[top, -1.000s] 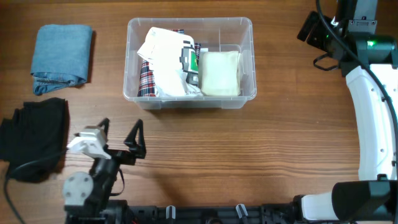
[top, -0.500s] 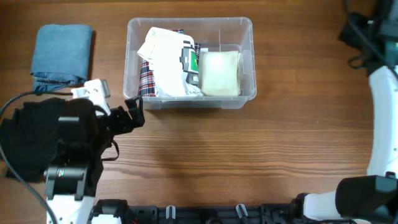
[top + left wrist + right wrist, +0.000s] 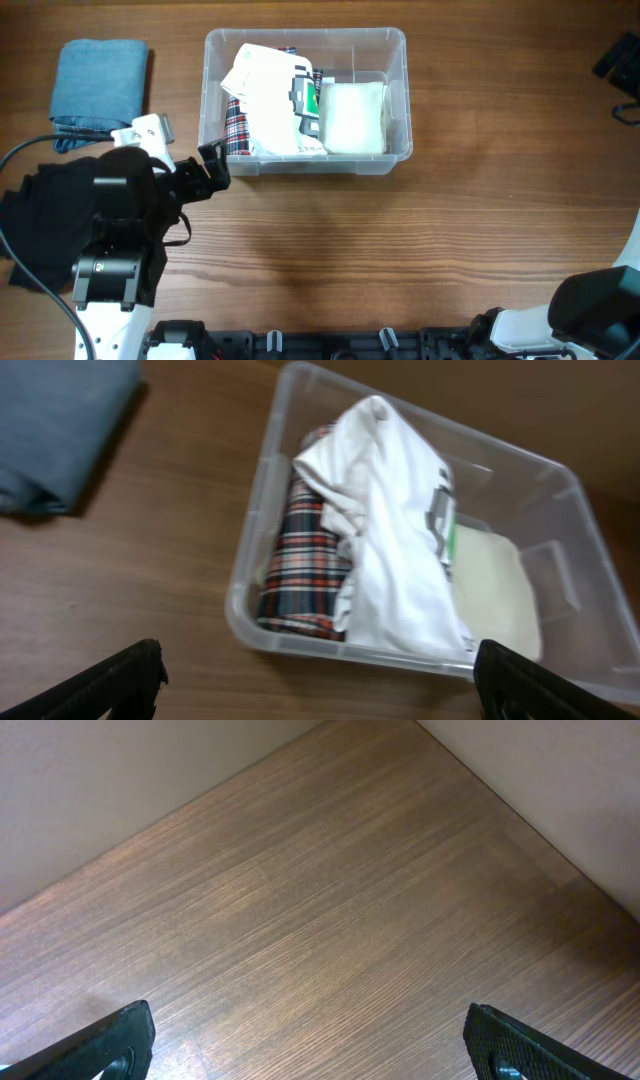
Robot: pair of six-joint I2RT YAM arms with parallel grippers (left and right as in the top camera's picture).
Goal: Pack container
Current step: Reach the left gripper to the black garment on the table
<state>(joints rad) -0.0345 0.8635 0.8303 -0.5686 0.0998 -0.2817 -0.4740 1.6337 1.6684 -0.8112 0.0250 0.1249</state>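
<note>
The clear container (image 3: 303, 34) stands at the back middle of the table. It holds a plaid garment (image 3: 236, 130), a white garment (image 3: 265, 90) and a cream folded garment (image 3: 352, 118). My left gripper (image 3: 198, 178) is open and empty, just off the container's front left corner. In the left wrist view my left gripper's fingers (image 3: 320, 690) are spread wide before the container wall (image 3: 250, 628), with the plaid (image 3: 305, 560), white (image 3: 390, 530) and cream (image 3: 495, 595) garments inside. My right gripper (image 3: 320, 1045) is open and empty over bare wood; in the overhead view it is almost out of frame.
A folded blue denim garment (image 3: 100, 85) lies at the back left and shows in the left wrist view (image 3: 50, 430). A black garment (image 3: 40, 220) lies at the left edge, partly under my left arm. The table's edge and a wall lie beyond my right gripper.
My left arm has moved from over the table's left middle toward the container's front left corner. My right arm has swung right, almost out of the overhead view.
</note>
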